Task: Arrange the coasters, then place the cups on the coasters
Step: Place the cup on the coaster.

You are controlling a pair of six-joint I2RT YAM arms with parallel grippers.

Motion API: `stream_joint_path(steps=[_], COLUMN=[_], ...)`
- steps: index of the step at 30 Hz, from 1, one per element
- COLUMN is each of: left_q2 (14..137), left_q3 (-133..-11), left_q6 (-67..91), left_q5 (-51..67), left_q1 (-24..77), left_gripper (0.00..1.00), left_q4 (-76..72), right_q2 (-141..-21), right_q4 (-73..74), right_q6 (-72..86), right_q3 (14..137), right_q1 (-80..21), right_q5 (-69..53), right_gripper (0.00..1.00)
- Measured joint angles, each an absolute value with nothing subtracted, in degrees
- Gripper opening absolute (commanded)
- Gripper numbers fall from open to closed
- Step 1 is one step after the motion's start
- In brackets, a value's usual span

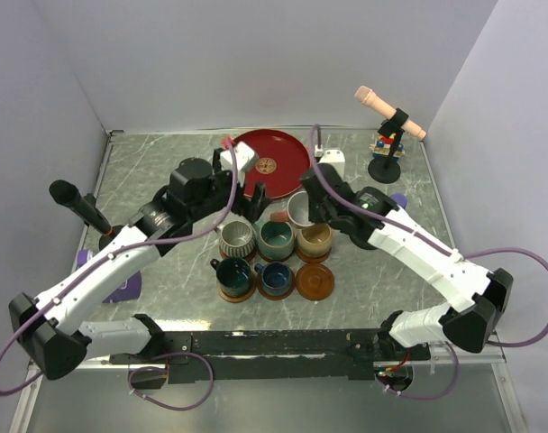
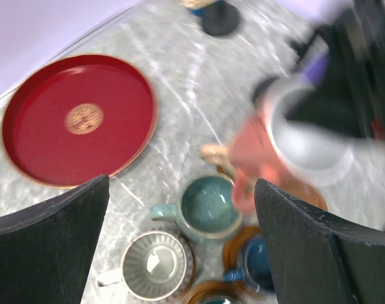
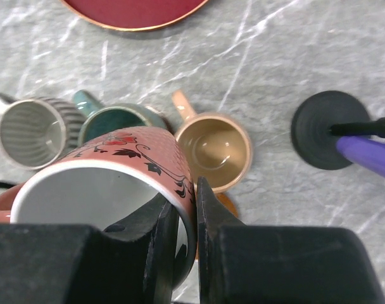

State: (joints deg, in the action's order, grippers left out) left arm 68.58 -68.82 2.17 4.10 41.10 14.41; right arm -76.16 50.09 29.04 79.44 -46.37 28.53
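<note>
Five of six cups look seated on round brown wooden coasters: grey ribbed mug, teal mug and beige mug in the far row, dark green mug and dark blue mug in the near row. The sixth coaster, near right, is bare.

My right gripper pinches the rim wall of the terracotta-pink mug with white interior, tilted, just behind the beige one. My left gripper gapes wide and holds nothing.

Tight drop: blue and beige mugs sit just beside the bare coaster. Glossy red round plate lies behind. There is open tabletop to its right.

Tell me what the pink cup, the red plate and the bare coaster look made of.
The pink cup: likely glazed ceramic, a thick white-lined rim with a painted floral motif. The red plate: glossy, lacquered wood or plastic, cannot tell which; smooth sheen shows. The bare coaster: seems wood, matte brown.
</note>
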Motion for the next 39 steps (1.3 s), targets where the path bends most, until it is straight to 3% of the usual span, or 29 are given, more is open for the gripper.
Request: stream_joint_path(steps=[6, 12, 13, 14, 17, 21, 23, 26, 31, 34, 39], left_q2=[66.59, 71.11, 71.88, 72.47, 73.43, 73.49, 73.52, 73.69, 73.73, 73.73, 73.73], left_q3=[-65.17, -66.02, -66.02, -66.02, -66.02, -66.02, -66.02, -66.02, -66.02, -66.00, -66.83], left_q6=[-6.09, -8.16, -8.16, -8.16, -8.03, -7.94, -10.79, -12.75, -12.62, -12.56, -12.62], left_q5=[18.22, 24.84, 25.15, 25.26, 25.45, 26.79, 28.14, 29.06, 31.00, 33.21, 39.11], left_q1=[41.12, 41.19, 41.25, 41.34, 41.76, 43.00, 44.05, 44.88, 44.58, 44.16, 44.03], left_gripper=[0.98, 0.99, 0.94, 0.81, 0.56, 0.01, 0.01, 0.01, 0.01, 0.01, 0.01], left_q4=[14.46, 15.09, 15.25, 15.31, 15.33, 15.68, 16.05, 16.99, 18.31, 20.03, 23.57], right_q2=[-73.01, -71.77, -71.70, -71.50, -71.18, -71.16, -71.18, -71.18, -70.91, -69.95, -69.34], right_q4=[49.25, 49.30, 49.19, 49.04, 48.90, 48.49, 48.34, 49.34, 48.64, 47.94, 49.15], right_q6=[27.99, 27.14, 27.03, 26.96, 26.70, 26.30, 26.24, 25.71, 23.35, 19.64, 14.17], right_q3=[79.00, 78.98, 78.81, 78.50, 77.65, 77.30, 77.30, 77.03, 76.47, 76.42, 76.29], right_q1=[-40.62, -40.03, -40.03, -40.03, -40.03, -39.94, -39.46, -38.98, -37.87, -37.56, -36.69], right_q5=[18.24, 13.54, 12.73, 11.97, 10.22, 9.32, 9.32, 8.08, 3.75, 0.34, -4.01], right_gripper=[0.00, 0.00, 0.00, 0.00, 0.00, 0.00, 0.03, 0.18, 0.58, 0.64, 0.64])
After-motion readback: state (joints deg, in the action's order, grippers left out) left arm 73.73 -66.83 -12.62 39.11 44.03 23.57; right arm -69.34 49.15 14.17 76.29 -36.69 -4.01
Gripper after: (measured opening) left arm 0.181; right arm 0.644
